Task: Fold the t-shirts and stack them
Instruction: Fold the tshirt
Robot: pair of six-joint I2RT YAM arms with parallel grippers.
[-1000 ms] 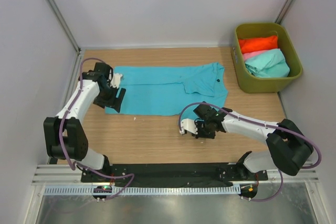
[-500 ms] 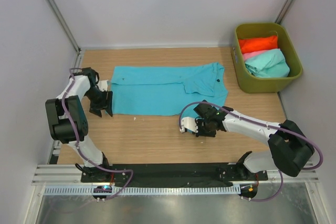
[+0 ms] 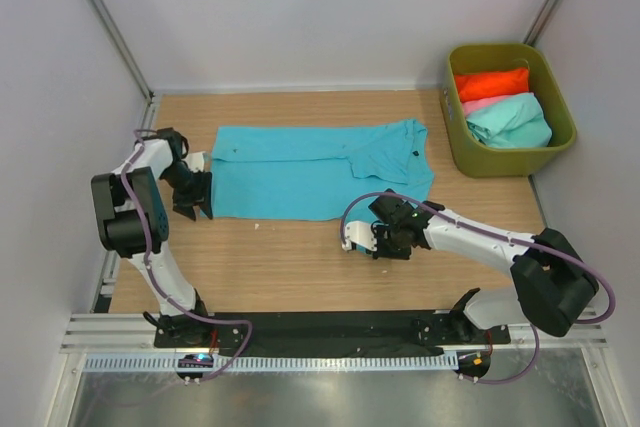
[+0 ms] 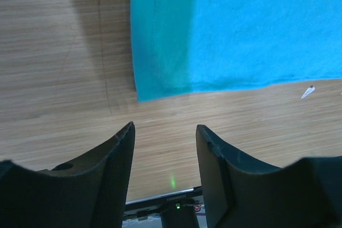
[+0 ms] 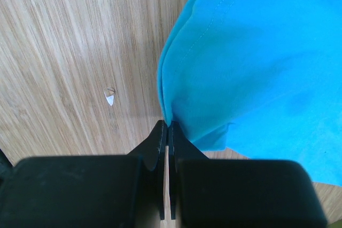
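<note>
Right pincer [image 5: 166,127] gripped the hem of the turquoise shirt [image 3: 300,172]; left pincer [image 4: 164,134] hung open beside its corner above the bench [image 3: 290,267].

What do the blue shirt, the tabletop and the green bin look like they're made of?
Blue shirt: soft matte knit cloth, probably cotton; stitched hems, limp folds.
Tabletop: wood or wood-look laminate, smooth; light streaked grain.
Green bin: likely rigid plastic, slight sheen; moulded rounded rim.
</note>
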